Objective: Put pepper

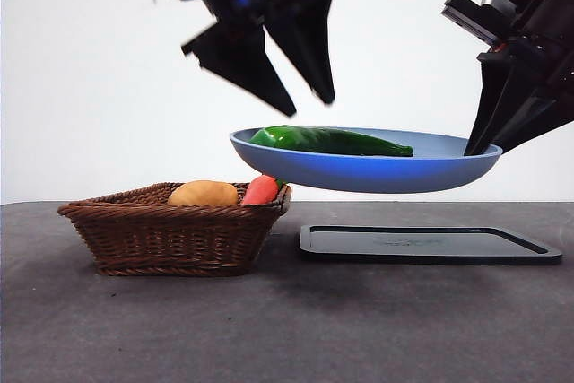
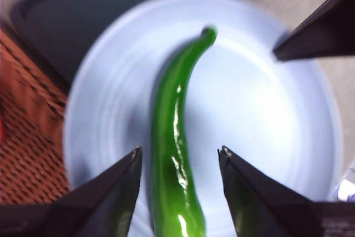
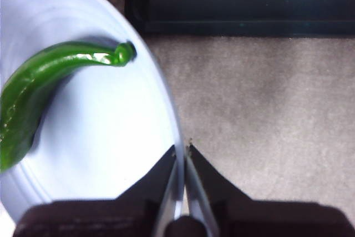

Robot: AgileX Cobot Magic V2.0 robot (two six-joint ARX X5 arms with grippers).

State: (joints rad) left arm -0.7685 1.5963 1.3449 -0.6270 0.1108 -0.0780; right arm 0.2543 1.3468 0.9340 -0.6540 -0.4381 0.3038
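- Dark grey table [image 1: 287,329] under a plain white backdrop, seen level from the front
- Resting on that table: a flat black tray [image 1: 430,245] to the right and a brown wicker basket [image 1: 170,232] to the left, the two apart
- In the basket, a rounded tan potato [image 1: 204,193] and, beside it at the basket's right rim, an orange-red carrot [image 1: 261,190]
- Held in the air above the tray and overlapping the basket's right rim: a shallow blue plate [image 1: 430,172], roughly level, clear of both
- Lying flat inside the plate, toward its left half: the pepper [image 1: 327,141], long, glossy, dark green, slightly curved, its narrow tip pointing toward the plate's right side
- Pinched onto the plate's right rim: the right gripper [image 3: 182,151], jaws clamped one on each face of the thin edge, carrying the plate
- Hanging directly above the pepper, without touching it: the left gripper [image 2: 178,156], jaws about half open with the pepper's thick end showing between them a little way below
- Same left gripper in the front view [image 1: 300,96]: big and dark, coming down from the top edge, tips just above the plate's left part
- Left wrist picture blurred; beneath the plate there, the tray's corner and the basket's weave
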